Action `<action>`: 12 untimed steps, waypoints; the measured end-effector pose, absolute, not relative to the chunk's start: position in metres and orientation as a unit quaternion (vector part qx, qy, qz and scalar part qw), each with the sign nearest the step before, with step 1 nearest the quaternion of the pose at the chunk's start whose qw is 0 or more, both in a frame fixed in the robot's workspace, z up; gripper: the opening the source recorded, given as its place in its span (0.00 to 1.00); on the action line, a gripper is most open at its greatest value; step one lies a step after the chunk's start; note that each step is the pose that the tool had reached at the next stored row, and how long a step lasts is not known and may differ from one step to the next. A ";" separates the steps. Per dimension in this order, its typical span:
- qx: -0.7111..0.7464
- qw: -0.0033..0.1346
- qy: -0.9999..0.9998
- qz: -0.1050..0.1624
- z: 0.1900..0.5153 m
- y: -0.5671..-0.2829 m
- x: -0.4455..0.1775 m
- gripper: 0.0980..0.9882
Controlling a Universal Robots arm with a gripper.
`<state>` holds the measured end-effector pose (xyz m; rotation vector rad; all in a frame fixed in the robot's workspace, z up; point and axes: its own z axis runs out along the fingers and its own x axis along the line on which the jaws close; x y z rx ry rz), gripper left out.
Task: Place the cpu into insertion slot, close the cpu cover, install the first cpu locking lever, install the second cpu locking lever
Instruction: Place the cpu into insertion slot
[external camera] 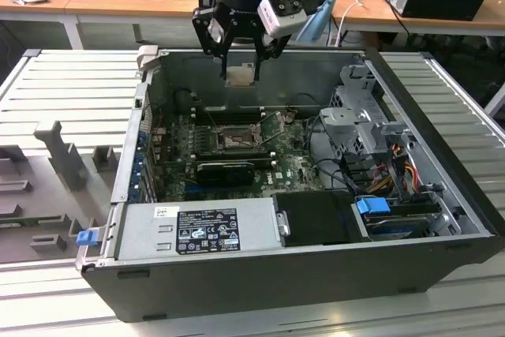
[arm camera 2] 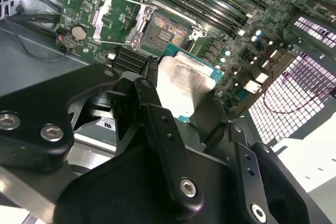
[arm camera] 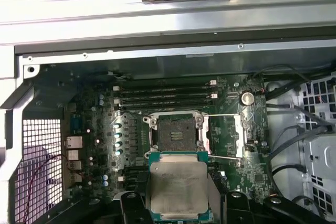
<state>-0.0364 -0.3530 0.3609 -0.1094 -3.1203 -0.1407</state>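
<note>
First step in hand; the gripper (external camera: 240, 69) has its jaws spread wide on the cpu (arm camera: 177, 184) by its edges; the insertion slot (arm camera: 174, 134) lies open, well below the jaws; seating likely calls for squaring chip to slot.

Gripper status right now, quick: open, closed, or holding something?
Gripper: holding the cpu, held in the air, not yet in the insertion slot.
</note>
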 end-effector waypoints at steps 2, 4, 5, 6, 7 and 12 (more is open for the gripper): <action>-0.038 0.008 -0.998 -0.045 0.361 -0.353 -0.036 0.48; -0.042 0.008 -0.998 -0.045 0.361 -0.353 -0.036 0.48; -0.043 0.008 -0.998 -0.045 0.361 -0.353 -0.036 0.48; -0.044 0.008 -0.998 -0.045 0.361 -0.353 -0.036 0.48; -0.045 0.008 -0.998 -0.045 0.361 -0.353 -0.036 0.48; -0.051 0.007 -0.998 -0.045 0.361 -0.353 -0.036 0.48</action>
